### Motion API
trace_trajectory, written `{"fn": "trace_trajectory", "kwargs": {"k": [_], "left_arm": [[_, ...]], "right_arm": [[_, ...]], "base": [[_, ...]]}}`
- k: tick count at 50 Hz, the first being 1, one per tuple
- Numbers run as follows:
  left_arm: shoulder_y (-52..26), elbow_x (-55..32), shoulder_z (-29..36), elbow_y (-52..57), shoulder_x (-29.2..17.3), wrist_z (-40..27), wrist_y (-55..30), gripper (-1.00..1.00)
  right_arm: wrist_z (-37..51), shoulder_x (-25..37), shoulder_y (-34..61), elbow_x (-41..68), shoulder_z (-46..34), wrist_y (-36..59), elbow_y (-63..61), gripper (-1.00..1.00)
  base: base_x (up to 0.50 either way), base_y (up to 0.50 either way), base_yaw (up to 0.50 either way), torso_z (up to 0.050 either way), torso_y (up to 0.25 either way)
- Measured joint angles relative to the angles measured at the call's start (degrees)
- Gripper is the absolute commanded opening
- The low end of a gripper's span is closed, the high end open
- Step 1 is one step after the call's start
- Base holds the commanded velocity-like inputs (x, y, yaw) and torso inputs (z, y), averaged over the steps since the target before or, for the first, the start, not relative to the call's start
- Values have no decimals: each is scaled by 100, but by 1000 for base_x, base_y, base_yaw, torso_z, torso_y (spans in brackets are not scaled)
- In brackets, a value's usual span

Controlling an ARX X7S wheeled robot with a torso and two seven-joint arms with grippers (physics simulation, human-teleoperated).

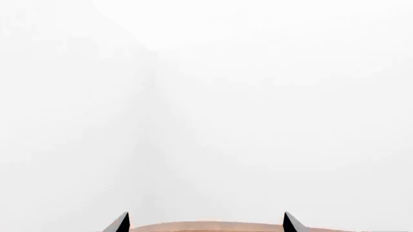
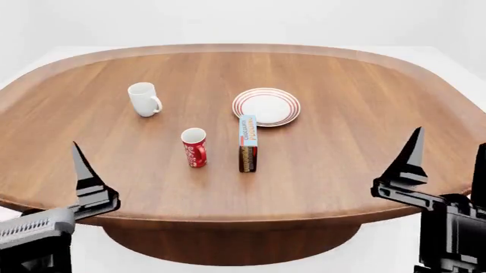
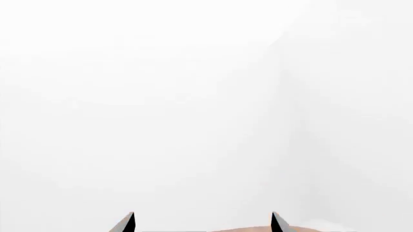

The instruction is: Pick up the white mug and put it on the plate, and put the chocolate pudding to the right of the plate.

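Both grippers, left gripper [image 2: 83, 170] and right gripper [image 2: 448, 165], hang spread and empty off the table's [image 2: 365, 170] near edge. White mug [image 2: 144, 99] stands far-left; plate [image 2: 267, 107] centre; chocolate pudding [image 2: 247, 143] stands upright just beside the plate's near rim. Risk: the red cup [image 2: 194, 147] beside the tall carton may topple either during reaches.

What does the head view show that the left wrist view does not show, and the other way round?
Only the head view shows the white mug, the plate, the chocolate pudding standing upright just in front of the plate, the red cup and the right gripper.

Only the left wrist view shows both tips of the left gripper set well apart, so it is open, with blank white background beyond.

Both show the wooden table, though the wrist view catches only a thin strip of it between the fingertips.
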Motion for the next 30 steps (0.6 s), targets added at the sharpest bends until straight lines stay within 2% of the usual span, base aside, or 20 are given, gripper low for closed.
{"fn": "trace_trajectory", "kwargs": {"k": [7, 17, 30], "left_arm": [[111, -123, -451, 421, -80, -190, 163, 100], [251, -334, -971, 806, -164, -390, 297, 100], [384, -374, -1238, 1120, -199, -545, 497, 100]], "right_arm": [[29, 116, -10, 130, 258, -222, -473, 100], [17, 228, -48, 211, 447, -496, -890, 100], [43, 322, -87, 148, 492, -632, -1215, 100]], "base": [[79, 0, 0, 0, 0], [491, -13, 0, 0, 0], [500, -16, 0, 0, 0]]}}
